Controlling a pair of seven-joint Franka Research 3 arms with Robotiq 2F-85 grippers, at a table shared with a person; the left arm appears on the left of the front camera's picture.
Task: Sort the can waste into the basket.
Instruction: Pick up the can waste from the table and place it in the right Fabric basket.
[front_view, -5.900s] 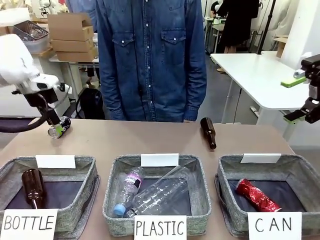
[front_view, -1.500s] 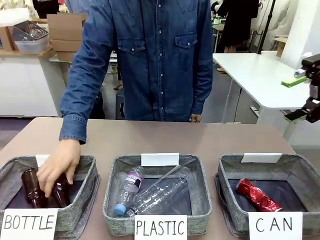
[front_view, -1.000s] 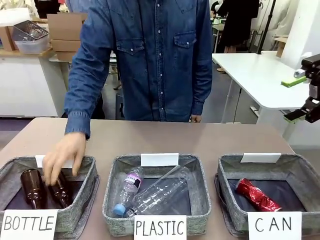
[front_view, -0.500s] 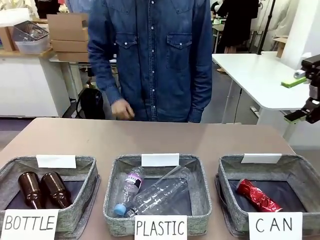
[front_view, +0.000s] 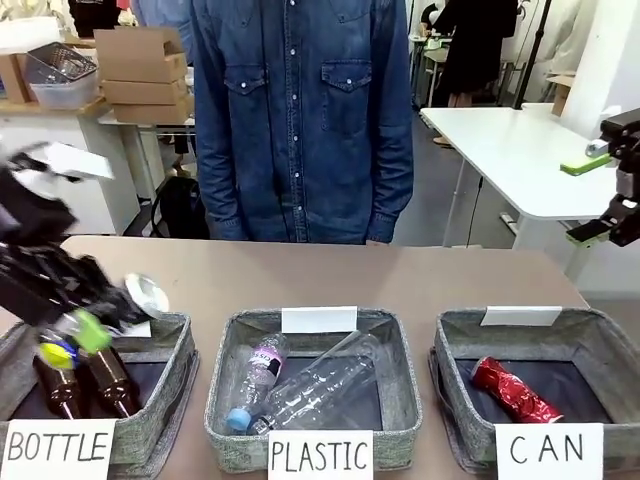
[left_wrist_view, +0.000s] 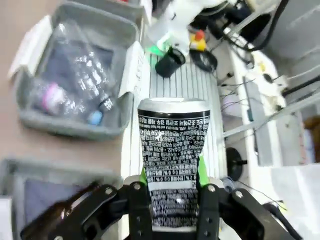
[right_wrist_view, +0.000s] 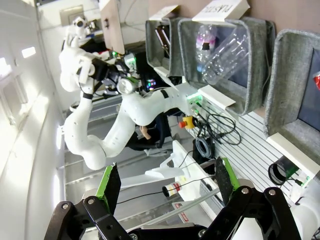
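Left claw (left_wrist_view: 172, 187), one dark can (left_wrist_view: 172, 150)

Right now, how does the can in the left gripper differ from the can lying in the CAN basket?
The dark can is black with white print and a silver end; the red can is shiny red.
The dark can is clamped in the left gripper above the BOTTLE basket; the red can lies loose in the CAN basket.
Both are drink cans.

Left tool (left_wrist_view: 172, 187) clamped on the can, right tool (right_wrist_view: 165, 187) spread wide, raised.

Brown bottles (front_view: 88, 380) (basketed), plastic bottles (front_view: 300, 385)
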